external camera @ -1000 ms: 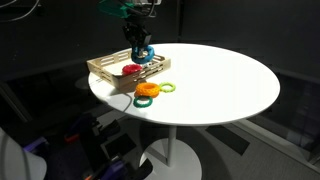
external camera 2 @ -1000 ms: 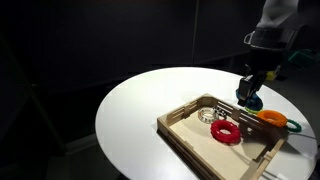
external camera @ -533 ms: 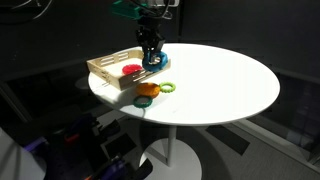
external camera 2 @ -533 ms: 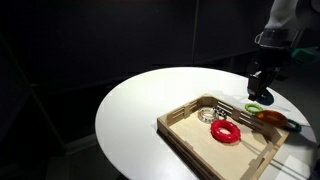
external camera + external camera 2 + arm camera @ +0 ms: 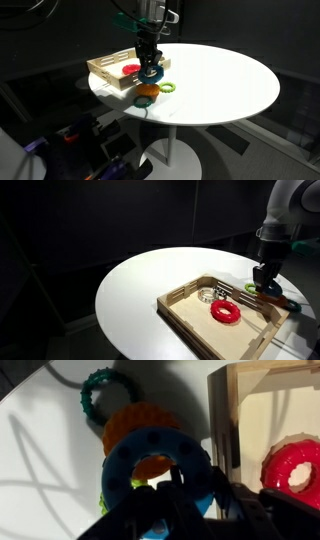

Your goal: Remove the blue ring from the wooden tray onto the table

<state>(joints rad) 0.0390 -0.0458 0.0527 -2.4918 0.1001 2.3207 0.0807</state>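
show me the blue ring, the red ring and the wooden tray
the blue ring point(image 5: 155, 440), wrist view, top of its band
the red ring point(image 5: 277, 465), wrist view, left side of its band
the wooden tray point(image 5: 248, 332), in an exterior view, bare floor

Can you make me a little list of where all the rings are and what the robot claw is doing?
gripper: shut on the blue ring
blue ring: held just outside the wooden tray, above the orange ring
orange ring: on the table beside the wooden tray
green ring: on the table by the orange ring
red ring: lying in the wooden tray
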